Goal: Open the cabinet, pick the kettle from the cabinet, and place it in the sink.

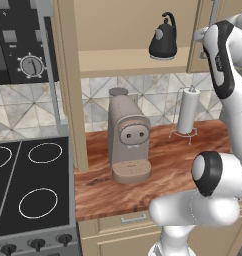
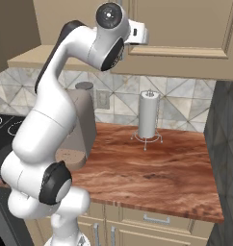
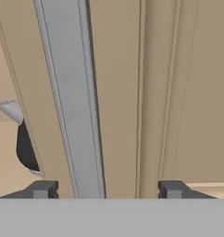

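- The two-finger dark gripper [image 3: 107, 189] is standing with its jaws apart, one small grey fingertip [image 3: 43, 189] to one side and the other across a wide gap.
- Nothing is being clamped between the jaws; the long vertical silver bar handle [image 3: 72, 102] is running up through the gap, closer to the fingertip on the hand view's left, and whether either finger is touching it cannot be told.
- Straight ahead of the gripper, the beige wooden wall cabinet [image 3: 155, 92] with recessed-panel doors is presenting the face and grooved frame of one door.
- Past the door's edge, beyond the bar handle on the hand view's left, a dark curved sliver of the small glossy black dome-shaped kettle [image 3: 26, 150] is showing against the tan interior.
- In the left base view, that kettle [image 1: 163, 40] is sitting upright on the tan inner shelf [image 1: 123, 60] of the open cabinet [image 1: 68, 75], to the left of the white arm's hand and at roughly its height.
- The white arm [image 1: 223, 55] is reaching up toward the cabinet door [image 1: 198, 45] at the kettle's right.
- Below the gripper, a tall taupe coffee machine [image 1: 127, 137] is standing on the reddish wood countertop [image 1: 168, 165].
- A white paper towel roll on a wire stand [image 1: 187, 111] is standing near the tiled wall, also below the hand.
- Far to the lower left, a black stovetop with white rings [image 1: 33, 180] is lying beside the countertop.
- In the right base view, the arm's wrist [image 2: 133, 31] is close by the beige cabinet door [image 2: 186, 24].
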